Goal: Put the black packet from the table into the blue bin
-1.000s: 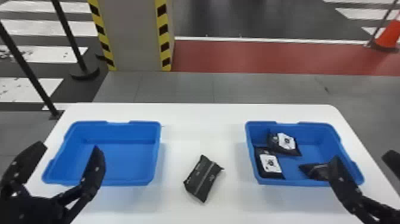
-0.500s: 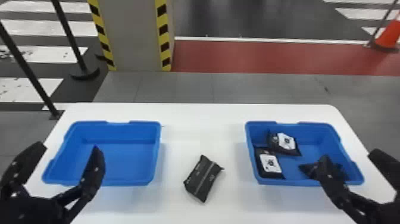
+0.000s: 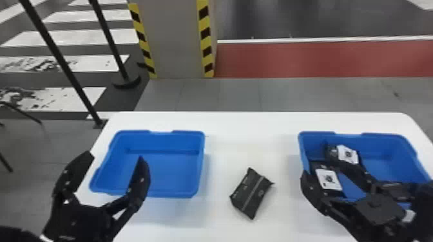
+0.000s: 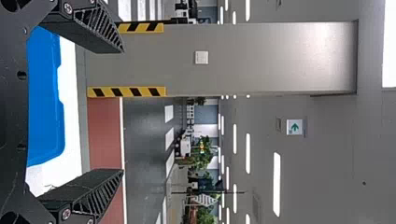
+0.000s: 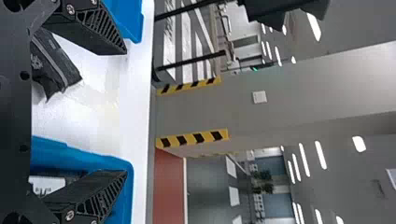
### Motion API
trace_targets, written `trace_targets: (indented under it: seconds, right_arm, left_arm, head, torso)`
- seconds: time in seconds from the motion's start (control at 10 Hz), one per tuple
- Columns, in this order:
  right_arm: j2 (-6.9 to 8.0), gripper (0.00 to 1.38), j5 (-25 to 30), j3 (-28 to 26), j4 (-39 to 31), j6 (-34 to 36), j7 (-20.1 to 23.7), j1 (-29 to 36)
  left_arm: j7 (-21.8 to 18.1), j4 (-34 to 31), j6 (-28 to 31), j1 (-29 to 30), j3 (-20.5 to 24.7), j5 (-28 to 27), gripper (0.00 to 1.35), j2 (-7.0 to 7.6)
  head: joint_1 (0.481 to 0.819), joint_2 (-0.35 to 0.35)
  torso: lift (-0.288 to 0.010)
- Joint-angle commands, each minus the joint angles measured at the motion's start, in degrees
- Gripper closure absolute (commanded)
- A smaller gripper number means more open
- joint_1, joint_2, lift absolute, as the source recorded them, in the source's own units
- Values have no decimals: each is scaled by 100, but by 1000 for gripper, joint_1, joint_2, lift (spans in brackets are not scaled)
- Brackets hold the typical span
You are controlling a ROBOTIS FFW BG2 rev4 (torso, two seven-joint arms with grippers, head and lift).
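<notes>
The spread right gripper could clip the left wall of the right-hand blue bin if it crosses too low toward the black packet, which lies askew on the white table between the bins. Labelled packets crowd that wall; the left gripper, also spread, is by the near left corner of the left-hand blue bin.
</notes>
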Motion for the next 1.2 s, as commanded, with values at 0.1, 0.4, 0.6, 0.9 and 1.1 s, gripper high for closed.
trace_targets:
  seconds: [0.1,0.4,0.6,0.9,1.1]
  right_arm:
    - [-223,107,21,814,414,633,13,-812]
    - [-266,105,170,1225,751,1688,22,-1515]
    - [-284,105,353,1408,1019,1969,48,-1881]
    - [-328,104,524,1853,1708,2461,48,-2584]
    - [-390,94,467,2265,2312,2602,119,-3034]
  left_arm:
    - [9,0,14,-11,-9,0,113,0]
    - [0,0,14,-39,-20,0,111,-9]
    - [0,0,28,-53,-31,-11,111,-9]
    - [0,0,56,-81,-54,-23,108,-9]
    - [0,0,70,-81,-54,-23,108,-9]
  head:
    - [695,191]
    - [695,279]
    - [695,293]
    - [695,301]
    - [695,314]
  torso:
    - [-110]
    - [-110]
    - [-110]
    - [-110]
    - [-110]
